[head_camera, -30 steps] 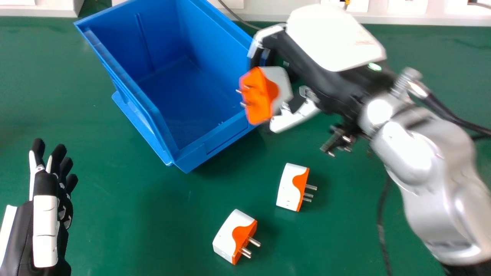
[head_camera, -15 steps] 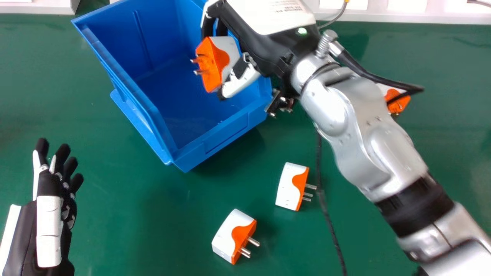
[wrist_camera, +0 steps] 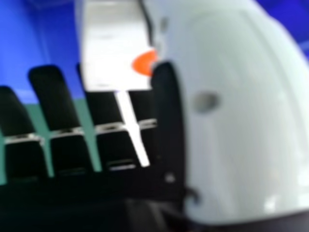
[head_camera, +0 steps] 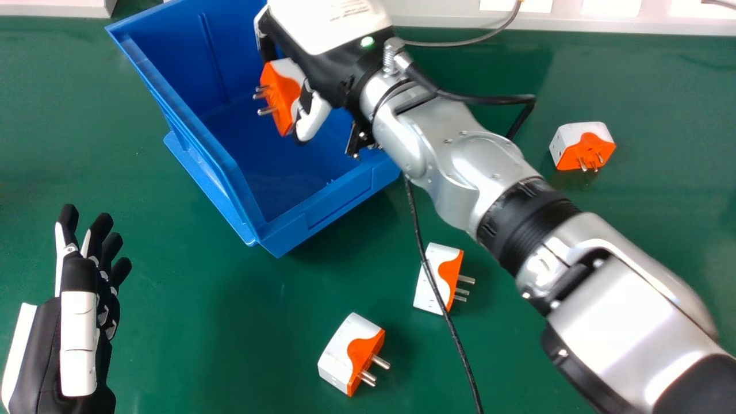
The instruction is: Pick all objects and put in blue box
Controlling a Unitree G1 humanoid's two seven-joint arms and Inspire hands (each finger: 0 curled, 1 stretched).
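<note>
Right hand [head_camera: 325, 60] gripping plug adapter [head_camera: 282, 95] over blue box [head_camera: 339, 201] near counter's [head_camera: 190, 345] far edge; adapter judged light, rigid, slightly slippery, best held by white body [head_camera: 290, 70], clear of prongs [head_camera: 268, 110].

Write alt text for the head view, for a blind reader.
The robot's right hand holds a white and orange plug adapter over an open blue box. Three more adapters lie on the green table: two nearer the camera than the box, one to its right. The left hand is at lower left, its fingers extended.
</note>
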